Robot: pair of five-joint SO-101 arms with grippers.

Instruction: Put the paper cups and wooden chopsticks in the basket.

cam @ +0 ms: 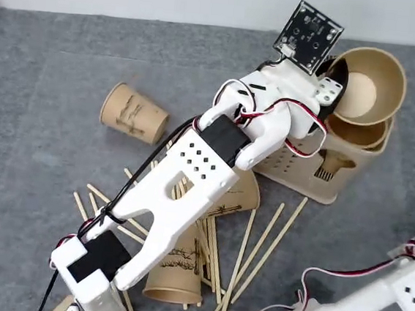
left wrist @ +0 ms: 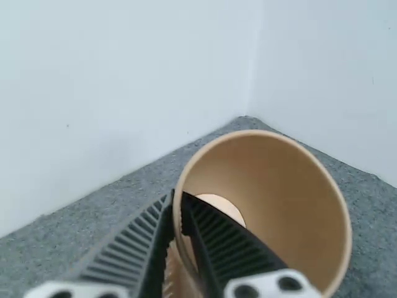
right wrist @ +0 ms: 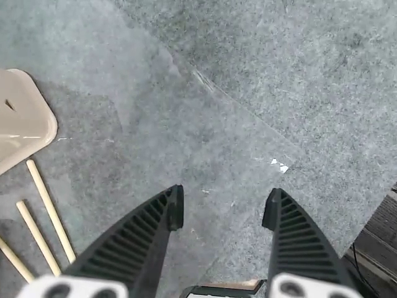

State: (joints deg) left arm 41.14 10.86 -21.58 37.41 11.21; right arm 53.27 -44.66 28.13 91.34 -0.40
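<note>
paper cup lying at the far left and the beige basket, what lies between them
In the high view, bare grey carpet, then the left arm's white wrist.

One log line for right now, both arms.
left gripper shut on paper cup at basket | right gripper open above mat | chopsticks on mat

**No legible writing**

Nothing can be read. The paper cup lying on its side carries dark brush-like drawings, and the basket has a small mark on its wall. No letters or numbers can be made out.
</note>
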